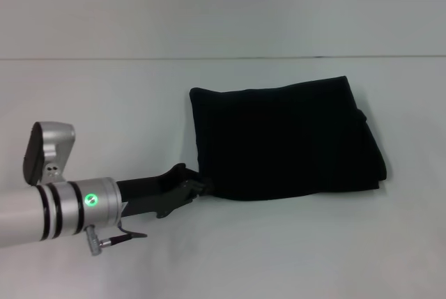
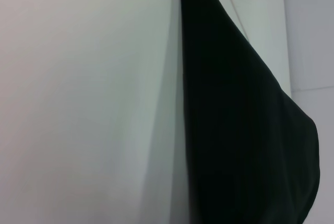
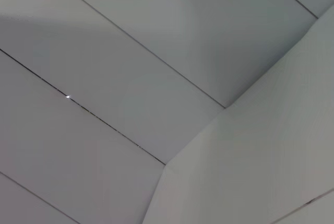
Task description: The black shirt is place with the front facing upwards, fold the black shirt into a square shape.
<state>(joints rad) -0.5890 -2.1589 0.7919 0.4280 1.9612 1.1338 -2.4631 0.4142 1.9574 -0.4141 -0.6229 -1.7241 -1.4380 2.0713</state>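
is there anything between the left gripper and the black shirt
Nothing: in the head view the left gripper is right at the near left corner of the black shirt.

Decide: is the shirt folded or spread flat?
Folded. The shirt forms a compact, roughly square bundle with layered edges on its right side; no sleeves or lettering show.

place: lab-like test bench | evidence: bare white table point(image 1: 293, 257); plain pale panelled wall point(image 3: 130, 51)
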